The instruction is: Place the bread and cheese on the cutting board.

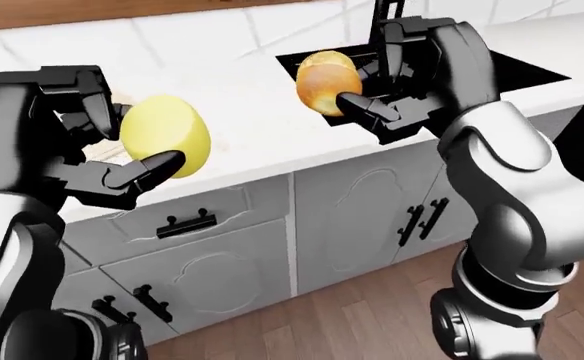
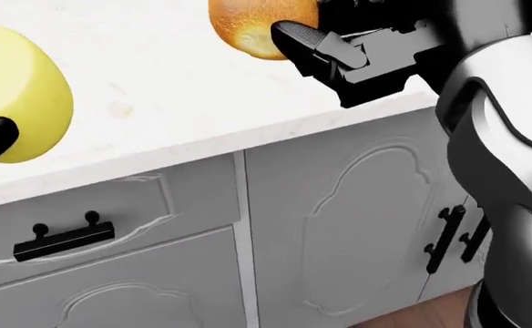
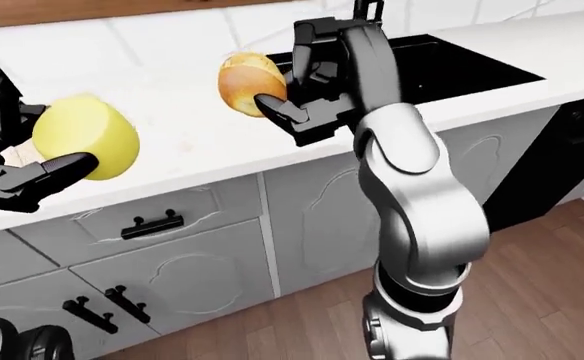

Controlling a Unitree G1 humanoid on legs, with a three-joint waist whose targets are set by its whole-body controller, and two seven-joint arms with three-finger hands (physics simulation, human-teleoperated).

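Observation:
My left hand (image 1: 122, 154) is shut on the yellow, rounded piece of cheese (image 1: 167, 135), held above the white counter (image 1: 242, 127) at the left of the left-eye view. My right hand (image 1: 372, 90) is shut on the golden-brown bread (image 1: 322, 79), held above the counter beside the black sink (image 1: 422, 64). In the head view the cheese (image 2: 20, 96) shows at the left edge and the bread (image 2: 248, 24) at the top. Part of the cutting board shows behind my left hand in the left-eye and right-eye views.
Grey cabinet doors and drawers with black handles (image 1: 187, 221) run below the counter. A black faucet (image 1: 380, 22) rises behind the sink. A dark appliance front (image 3: 582, 150) stands at the right; wood floor (image 3: 532, 300) lies below.

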